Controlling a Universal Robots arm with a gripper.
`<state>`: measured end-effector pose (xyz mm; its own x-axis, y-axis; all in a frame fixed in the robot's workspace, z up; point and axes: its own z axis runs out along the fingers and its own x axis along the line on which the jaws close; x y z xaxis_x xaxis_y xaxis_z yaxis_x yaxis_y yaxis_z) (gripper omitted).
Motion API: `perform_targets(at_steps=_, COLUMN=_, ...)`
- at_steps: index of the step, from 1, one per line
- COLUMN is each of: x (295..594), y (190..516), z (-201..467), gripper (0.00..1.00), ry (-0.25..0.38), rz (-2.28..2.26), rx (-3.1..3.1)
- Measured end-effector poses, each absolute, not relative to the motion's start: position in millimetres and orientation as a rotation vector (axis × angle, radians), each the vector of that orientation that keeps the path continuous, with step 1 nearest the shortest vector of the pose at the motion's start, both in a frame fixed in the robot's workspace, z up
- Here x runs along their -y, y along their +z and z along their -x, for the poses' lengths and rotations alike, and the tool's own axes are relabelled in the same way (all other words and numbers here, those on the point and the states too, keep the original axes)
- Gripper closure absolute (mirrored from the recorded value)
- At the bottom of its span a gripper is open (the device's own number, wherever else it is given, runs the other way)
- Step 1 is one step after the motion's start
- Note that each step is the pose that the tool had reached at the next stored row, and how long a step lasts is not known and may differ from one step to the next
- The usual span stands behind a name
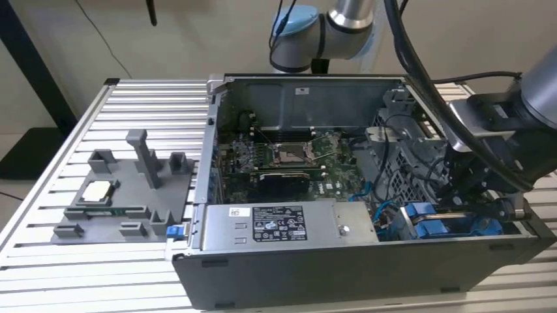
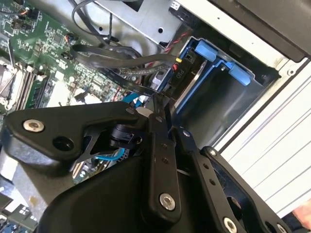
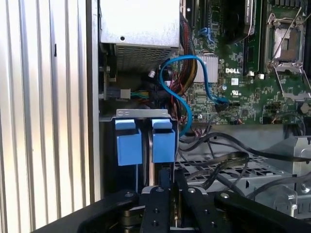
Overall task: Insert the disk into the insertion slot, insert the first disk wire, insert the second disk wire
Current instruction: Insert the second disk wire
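Item: open computer case (image 1: pixel 348 274) on a slatted table (image 1: pixel 130 91). Disk (image 3: pixel 155 141), in its blue carrier, is sitting in the insertion slot (image 2: pixel 228 92) at the case's corner on the exterior view's right, so step one appears done. Gripper (image 3: pixel 167 187) is hovering directly over the disk's end, fingers drawn nearly together on what looks like a dark cable connector (image 2: pixel 163 99) (hold not certain). Step in hand, by judgement: seating a disk wire. The next move is calling for a straight, aligned push into the disk's port.
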<state>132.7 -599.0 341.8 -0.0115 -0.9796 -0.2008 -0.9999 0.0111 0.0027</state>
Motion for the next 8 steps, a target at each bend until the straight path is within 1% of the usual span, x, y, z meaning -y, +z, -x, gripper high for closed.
perform_targets(at_steps=8, x=598.9, y=340.6, z=-142.8, gripper=0.84, ry=0.274, rz=2.113, rx=-2.146)
